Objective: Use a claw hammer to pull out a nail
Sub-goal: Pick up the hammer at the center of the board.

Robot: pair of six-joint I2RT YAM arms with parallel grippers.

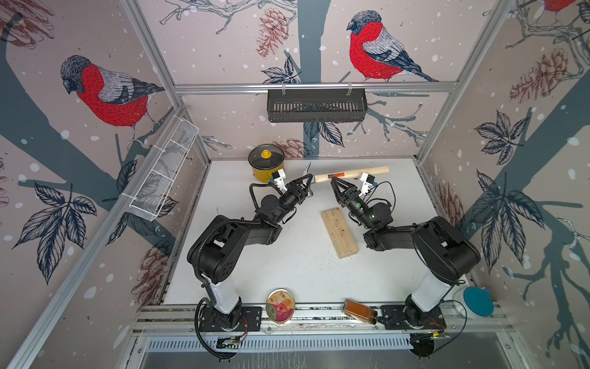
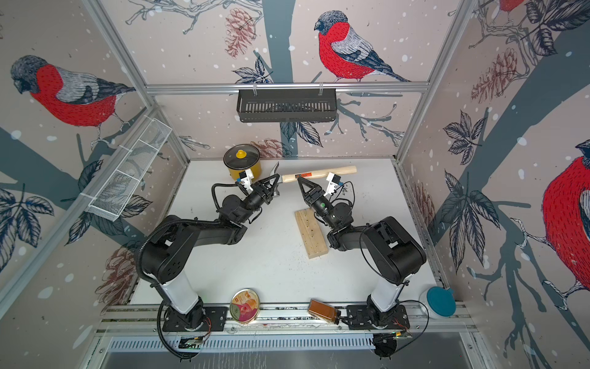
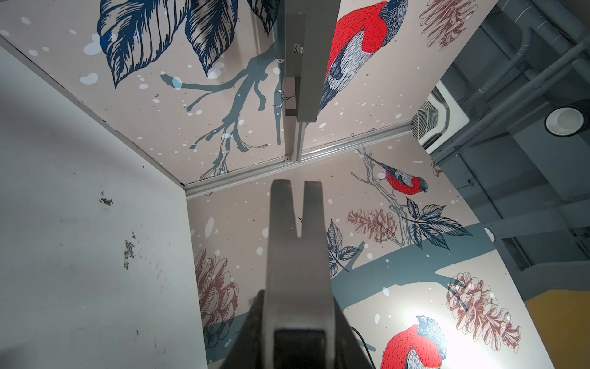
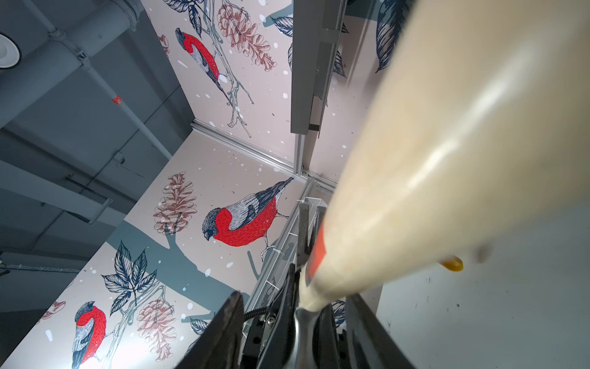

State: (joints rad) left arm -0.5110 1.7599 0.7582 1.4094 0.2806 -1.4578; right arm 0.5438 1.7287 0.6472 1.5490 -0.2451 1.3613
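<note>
At the front edge, a round tin with a printed lid (image 1: 280, 305) and a brown bottle lying on its side (image 1: 359, 311) were well apart from the work, so I judged them to be in little danger. Further in, the pale wooden block (image 1: 339, 232) lay loose on the white worktop (image 1: 287, 265), with nothing holding it. Whether a nail stood in it was too small to tell. If the claw pulled there, the block could slide or tip up instead of giving up the nail. Beyond the block, the claw hammer with a grey steel head and a pale wooden handle (image 1: 351, 174) appeared to be lifted off the worktop, about level, with its claw pointing away from the block. The left gripper (image 1: 305, 182) was clamped on the steel head. The right gripper (image 1: 334, 181) had its jaws apart on either side of the handle, near the head, and did not press it. So the whole weight hung on one grip on smooth metal, and the long handle could make the hammer turn or slip out. If the right gripper closed so near the head, the lever would also be short. Farthest back, the yellow pot with a dark glass lid (image 1: 266, 166) stood just beside the left gripper, and a swing of the claw could strike it.
</note>
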